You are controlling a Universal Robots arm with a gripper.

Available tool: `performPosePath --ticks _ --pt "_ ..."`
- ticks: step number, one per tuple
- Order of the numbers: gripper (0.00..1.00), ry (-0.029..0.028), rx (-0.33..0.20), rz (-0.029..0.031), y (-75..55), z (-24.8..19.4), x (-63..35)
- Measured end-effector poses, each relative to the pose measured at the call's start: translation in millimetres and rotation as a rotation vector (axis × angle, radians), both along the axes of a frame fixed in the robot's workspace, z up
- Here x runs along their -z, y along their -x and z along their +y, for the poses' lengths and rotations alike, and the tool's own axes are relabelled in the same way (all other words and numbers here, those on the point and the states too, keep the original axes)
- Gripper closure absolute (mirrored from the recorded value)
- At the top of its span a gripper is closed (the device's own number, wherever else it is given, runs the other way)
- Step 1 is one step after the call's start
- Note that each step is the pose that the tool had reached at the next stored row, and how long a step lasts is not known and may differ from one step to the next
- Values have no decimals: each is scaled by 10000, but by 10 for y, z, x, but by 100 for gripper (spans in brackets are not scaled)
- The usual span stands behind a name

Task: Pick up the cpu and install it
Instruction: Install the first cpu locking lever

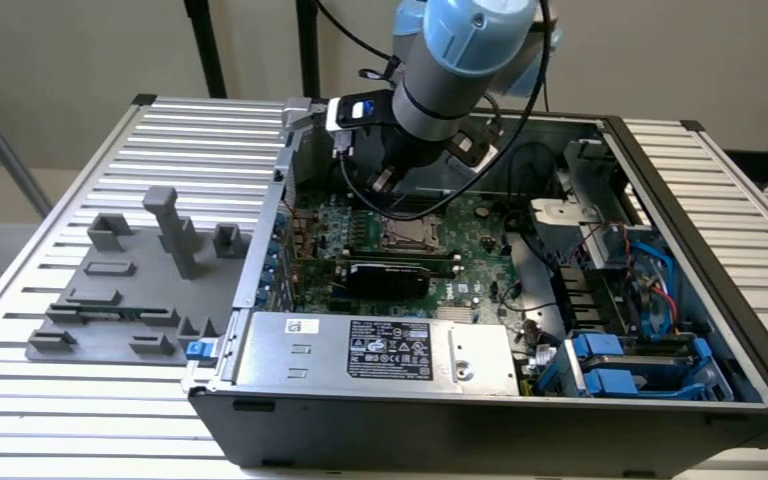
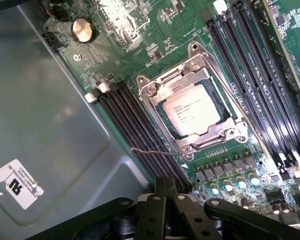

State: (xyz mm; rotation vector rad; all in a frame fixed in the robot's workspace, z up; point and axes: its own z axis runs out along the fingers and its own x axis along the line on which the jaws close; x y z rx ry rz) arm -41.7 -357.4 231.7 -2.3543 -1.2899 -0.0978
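**Jaws shut and empty, cpu seated in its socket just beyond them**

Jaws are pressed together with nothing between them. In the wrist view their two dark fingertips (image 2: 160, 186) meet in one narrow line, and no chip, wire or other part is clamped there. They touch nothing.

The cpu (image 2: 191, 114) lies flat, silvery side up, inside the metal socket frame (image 2: 190, 67) on the motherboard (image 2: 140, 45). So it is on the board and not on the grey fixture (image 1: 104, 300), which stands on the worktop (image 1: 77, 420) outside the computer case (image 1: 491, 420).

From the fingertips the chip lies straight ahead and lower – near, but apart. Between them are one corner of the frame and a thin wire lever (image 2: 155, 152), which runs across just before the tips. The chip is almost square, so it has no real long axis; its sides are turned at an angle to the line in which the jaws close.

In the exterior view the arm (image 1: 451, 60) reaches down into the open case and its end hangs over the board, close above the socket – I judge that it is hovering there and is not in contact.
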Motion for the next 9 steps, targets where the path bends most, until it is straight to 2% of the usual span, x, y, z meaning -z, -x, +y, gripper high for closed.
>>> performPosePath --ticks 4,6,9 --pt "89 19 434 3 0 0 51" --pt "89 49 573 2 0 1 72" --pt "89 195 597 23 0 28 92"
